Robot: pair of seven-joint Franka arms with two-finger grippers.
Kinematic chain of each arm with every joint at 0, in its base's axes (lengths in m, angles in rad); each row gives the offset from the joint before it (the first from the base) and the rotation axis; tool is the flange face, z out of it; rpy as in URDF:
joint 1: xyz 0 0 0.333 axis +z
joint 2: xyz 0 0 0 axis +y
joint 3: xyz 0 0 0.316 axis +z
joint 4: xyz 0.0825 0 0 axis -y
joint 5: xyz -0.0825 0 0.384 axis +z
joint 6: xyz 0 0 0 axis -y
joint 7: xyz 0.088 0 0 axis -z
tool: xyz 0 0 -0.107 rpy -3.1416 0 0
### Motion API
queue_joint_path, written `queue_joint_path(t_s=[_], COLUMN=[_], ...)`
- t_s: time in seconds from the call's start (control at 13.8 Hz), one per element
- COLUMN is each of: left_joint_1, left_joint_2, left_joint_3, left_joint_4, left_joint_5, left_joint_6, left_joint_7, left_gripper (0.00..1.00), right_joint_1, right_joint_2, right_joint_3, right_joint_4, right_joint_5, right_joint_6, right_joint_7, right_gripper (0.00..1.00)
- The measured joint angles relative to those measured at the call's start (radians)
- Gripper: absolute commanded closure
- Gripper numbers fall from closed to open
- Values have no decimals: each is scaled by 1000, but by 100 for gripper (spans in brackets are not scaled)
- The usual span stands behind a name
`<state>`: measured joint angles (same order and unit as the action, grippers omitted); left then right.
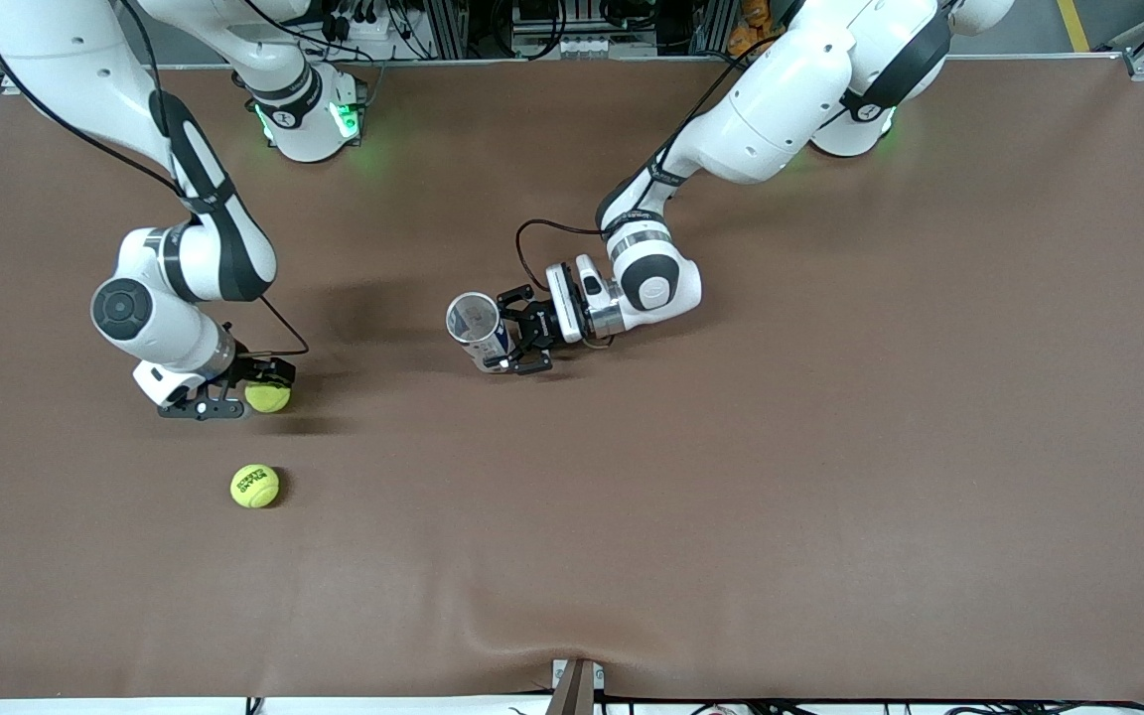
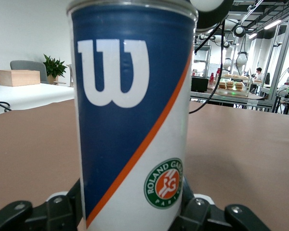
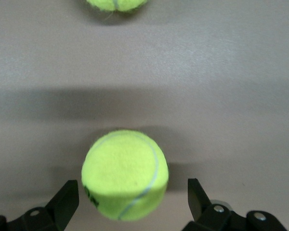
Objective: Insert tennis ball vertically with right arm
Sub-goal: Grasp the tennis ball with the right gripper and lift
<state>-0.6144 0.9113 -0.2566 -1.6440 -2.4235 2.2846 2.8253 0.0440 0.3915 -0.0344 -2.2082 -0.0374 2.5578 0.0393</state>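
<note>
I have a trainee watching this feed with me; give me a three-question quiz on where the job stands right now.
1. True or false: the right gripper is open, fingers either side of a tennis ball on the table.
2. What does the left gripper hold?
A. the can, upright
B. a tennis ball
C. nothing
3. How many tennis balls show in the front view, counting the loose ball?

Key: 1 true; 2 A; 3 two.
</note>
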Motion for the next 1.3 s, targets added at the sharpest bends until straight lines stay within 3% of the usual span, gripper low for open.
queue_joint_path(t_s=[0.14,0.22,0.51,0.58,0.87,1.3], left_joint_1=[0,0,0,0,0,0], left_joint_2=[0,0,0,0,0,0], left_joint_3=[0,0,0,0,0,0], left_joint_4=[0,0,0,0,0,0], left_joint_5=[0,0,0,0,0,0], left_joint_6=[0,0,0,0,0,0], left_joint_7=[0,0,0,0,0,0], left_gripper=[25,25,25,25,25,25], right_joint_1=[2,2,16,21,32,81], right_joint_2=[21,27,32,32,14,-81], right_joint_3=[2,4,11,11,13,19], right_joint_4=[0,0,2,3,56,416], right_joint_5=[0,0,0,0,0,38], right_joint_6=[32,41,44,44,-27,-681], right_joint_7=[1,3,17,20,22,64], right_gripper=[0,5,88,100,100,100])
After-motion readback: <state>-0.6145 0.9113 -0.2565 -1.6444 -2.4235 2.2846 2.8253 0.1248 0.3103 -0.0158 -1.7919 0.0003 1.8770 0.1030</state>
